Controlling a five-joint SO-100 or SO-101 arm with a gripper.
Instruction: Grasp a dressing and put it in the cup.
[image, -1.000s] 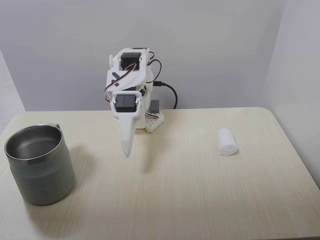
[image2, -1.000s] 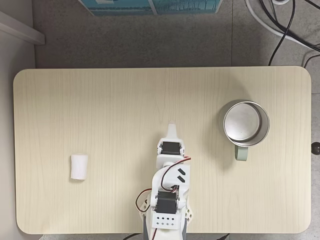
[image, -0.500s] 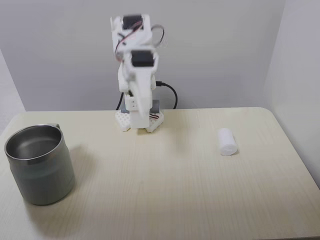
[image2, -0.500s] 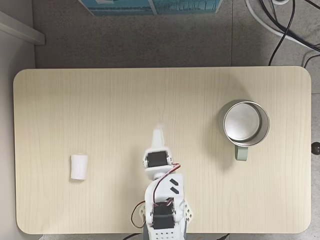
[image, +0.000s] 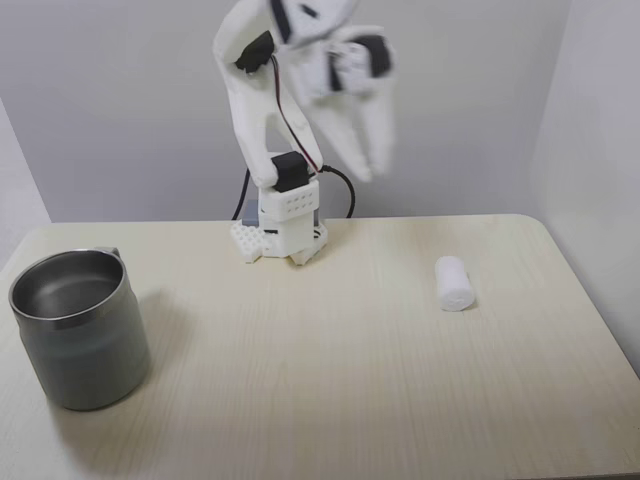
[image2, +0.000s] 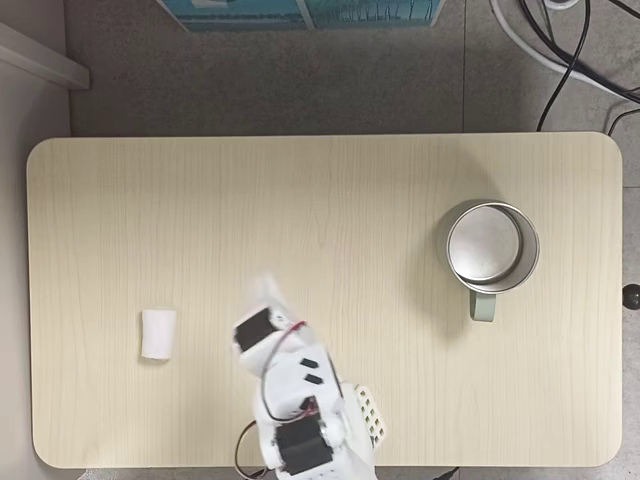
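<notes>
The dressing (image: 453, 283) is a small white roll lying on its side on the right part of the table in a fixed view; seen from above, the dressing (image2: 157, 334) lies at the left. The grey metal cup (image: 85, 350) stands upright and empty at the opposite end, and from above the cup (image2: 492, 247) shows its shiny interior. My gripper (image: 372, 168) is raised high above the table, blurred, well apart from the dressing. From above my gripper (image2: 262, 288) points toward the dressing's side, about a hand's width away from it. Nothing is between the fingers.
The arm's base (image: 282, 235) sits at the table's back edge in a fixed view. The pale wooden table (image2: 300, 200) has rounded corners. Black cables (image2: 570, 40) lie on the floor beyond it, and a wall stands close behind the arm.
The arm has lifted from a folded, downward-pointing pose and swung toward the dressing's side. The dressing and the cup have not moved.
</notes>
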